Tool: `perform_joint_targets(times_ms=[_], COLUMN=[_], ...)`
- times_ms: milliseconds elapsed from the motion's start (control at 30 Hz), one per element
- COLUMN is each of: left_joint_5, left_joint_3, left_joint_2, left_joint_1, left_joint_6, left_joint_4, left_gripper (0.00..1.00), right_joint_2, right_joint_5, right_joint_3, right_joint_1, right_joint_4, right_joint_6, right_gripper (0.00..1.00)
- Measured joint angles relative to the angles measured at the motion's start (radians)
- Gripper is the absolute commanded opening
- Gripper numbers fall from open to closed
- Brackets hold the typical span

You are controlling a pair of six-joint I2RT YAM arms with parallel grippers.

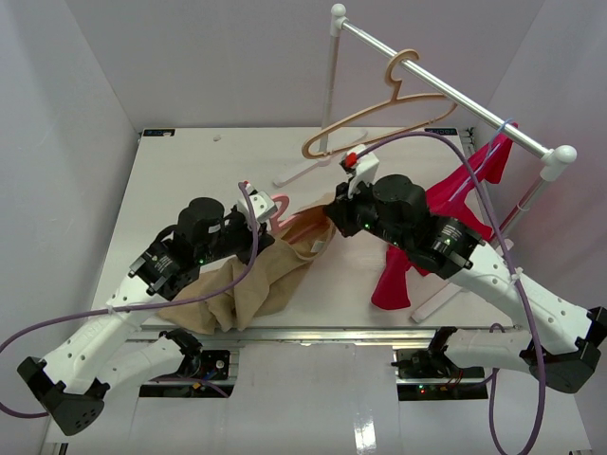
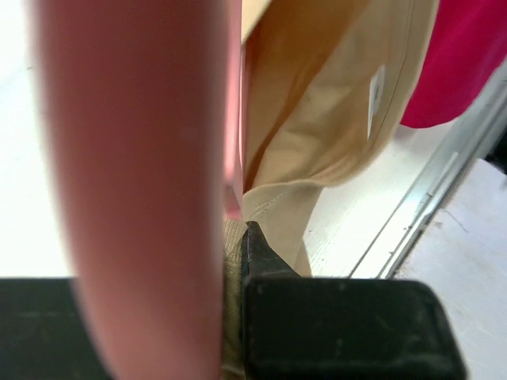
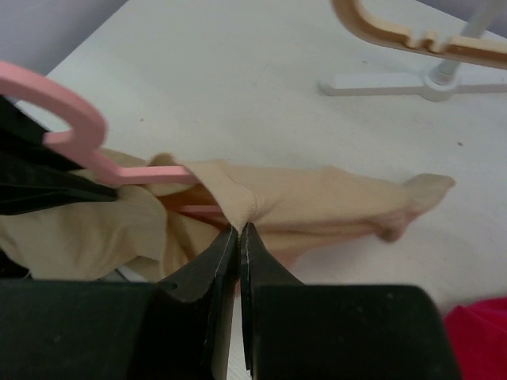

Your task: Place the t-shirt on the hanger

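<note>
Right wrist view: the plain tan cloth t-shirt (image 3: 317, 202), mid-frame, is pinched by the right gripper (image 3: 239, 229); the thin pink plastic hanger (image 3: 79, 119) appears clamped by the left gripper (image 1: 258, 216). So small a pinch could be tugged free.

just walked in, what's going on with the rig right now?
Both arms are dressing the pink hanger with the tan t-shirt. The left gripper looks clamped on the hanger near its hook, while the right gripper is shut on a pinch of the shirt's fabric beside the hanger's arm. Part of the hanger is already inside the shirt; most of the cloth hangs in folds above the table.
</note>
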Motion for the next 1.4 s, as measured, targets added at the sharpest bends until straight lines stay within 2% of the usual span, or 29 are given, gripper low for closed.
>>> perform_joint_targets(times_ms=[100,267,367,633,867,1000,1033,1100,1167,1267,1400], left_joint_5=[0.060,0.183,0.258,0.392,0.443,0.461,0.469,0.474,0.461,0.416,0.242], left_joint_3=[0.007,-0.002,-0.024,-0.056,-0.056,-0.056,-0.056,-0.056,-0.054,-0.029,0.113], left_joint_2=[0.010,-0.027,-0.069,-0.112,-0.067,-0.064,-0.065,-0.067,-0.066,-0.062,-0.035], left_joint_1=[0.001,0.001,0.001,0.001,0.001,0.001,0.001,0.002,0.007,0.010,0.002], left_joint_6=[-0.006,-0.025,-0.039,-0.074,-0.086,-0.088,-0.089,-0.093,-0.093,-0.084,-0.074], left_joint_4=[0.004,0.008,0.015,0.022,0.029,0.031,0.034,0.039,0.034,0.002,-0.097], left_gripper=[0.00,0.00,0.00,0.00,0.00,0.00,0.00,0.07,0.18,0.29,0.41], right_joint_2=[0.033,0.015,-0.028,-0.051,0.036,0.095,0.110,0.139,0.155,0.159,0.146], right_joint_5=[-0.070,-0.138,-0.164,-0.315,-0.488,-0.537,-0.545,-0.567,-0.592,-0.592,-0.518], right_joint_3=[0.032,0.007,-0.014,0.004,0.028,0.038,0.041,0.043,0.045,0.047,0.066], right_joint_1=[0.056,0.090,0.090,0.090,0.090,0.090,0.090,0.090,0.097,0.106,0.102], right_joint_4=[-0.001,0.008,0.015,0.074,0.133,0.163,0.172,0.192,0.202,0.214,0.254], right_joint_6=[-0.016,-0.054,-0.097,-0.223,-0.281,-0.286,-0.285,-0.283,-0.274,-0.261,-0.251], right_gripper=[0.14,0.47,0.58,0.63,0.64,0.58,0.44,0.12,0.08,0.08,0.08])
